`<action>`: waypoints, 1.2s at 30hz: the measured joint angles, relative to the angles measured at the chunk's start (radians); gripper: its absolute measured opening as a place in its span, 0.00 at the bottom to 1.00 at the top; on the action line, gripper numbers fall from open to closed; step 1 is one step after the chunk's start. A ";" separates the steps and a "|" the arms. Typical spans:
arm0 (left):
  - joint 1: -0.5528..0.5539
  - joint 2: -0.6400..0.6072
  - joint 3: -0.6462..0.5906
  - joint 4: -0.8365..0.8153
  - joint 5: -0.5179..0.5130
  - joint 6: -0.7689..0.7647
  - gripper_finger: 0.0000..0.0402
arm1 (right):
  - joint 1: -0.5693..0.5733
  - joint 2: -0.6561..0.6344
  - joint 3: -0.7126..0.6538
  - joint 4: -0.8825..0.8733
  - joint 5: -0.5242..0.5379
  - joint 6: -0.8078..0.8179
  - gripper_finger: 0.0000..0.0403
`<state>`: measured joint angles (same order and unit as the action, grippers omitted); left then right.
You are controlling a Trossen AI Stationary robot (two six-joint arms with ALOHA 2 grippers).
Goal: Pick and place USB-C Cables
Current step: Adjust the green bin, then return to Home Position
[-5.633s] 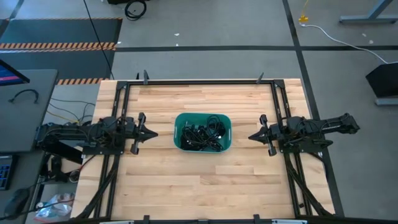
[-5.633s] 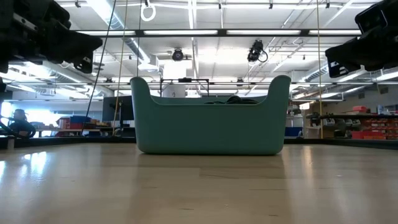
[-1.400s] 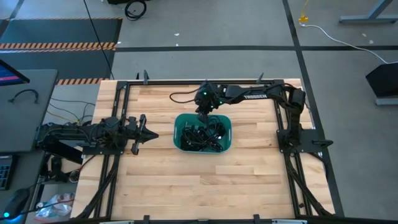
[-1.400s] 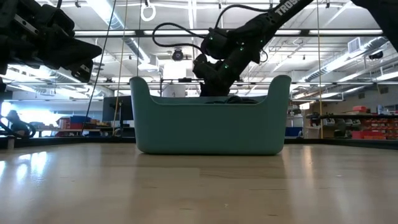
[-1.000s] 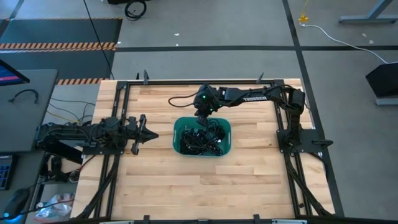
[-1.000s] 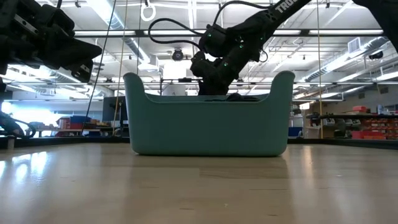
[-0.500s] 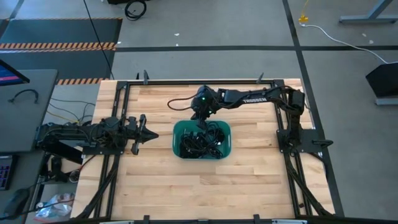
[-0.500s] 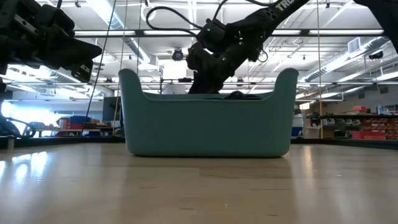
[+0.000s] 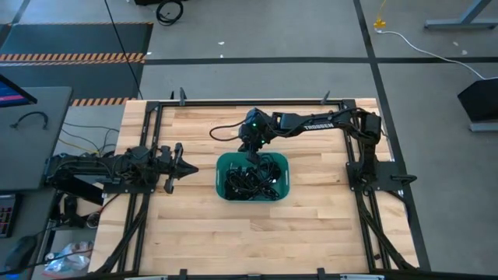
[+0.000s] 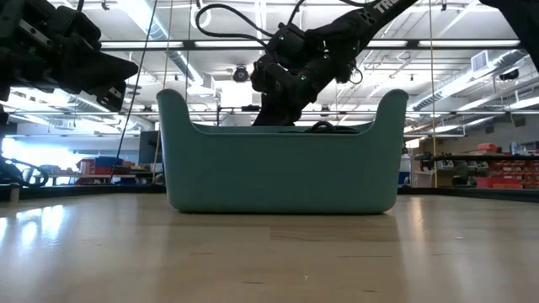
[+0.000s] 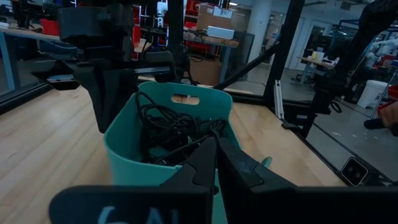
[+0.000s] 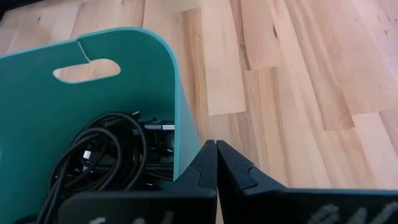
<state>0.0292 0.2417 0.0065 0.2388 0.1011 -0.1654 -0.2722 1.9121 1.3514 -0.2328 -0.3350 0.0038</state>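
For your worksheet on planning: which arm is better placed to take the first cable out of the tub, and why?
The right. Its hand sits at the far rim of the teal tub holding the cables, fingers shut. The left hand waits beside the tub.

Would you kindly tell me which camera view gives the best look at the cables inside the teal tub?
The left wrist view: it looks down into the tub at the tangled black cables. The high view shows them small, the right wrist view only some loops, and the low view barely a bit above the rim.
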 joint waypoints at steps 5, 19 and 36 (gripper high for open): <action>0.000 0.000 0.000 -0.001 0.000 0.000 0.05 | -0.019 -0.019 -0.001 -0.010 0.068 -0.052 0.00; 0.000 0.000 0.000 0.000 0.000 0.001 0.05 | -0.073 -0.485 -0.001 -0.013 0.098 -0.112 0.00; 0.000 0.000 0.000 0.000 0.000 0.004 0.05 | 0.207 -0.886 -0.030 -0.322 0.207 -0.034 0.00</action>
<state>0.0294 0.2418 0.0065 0.2384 0.1010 -0.1616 -0.0653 1.0265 1.3212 -0.5545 -0.1283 -0.0297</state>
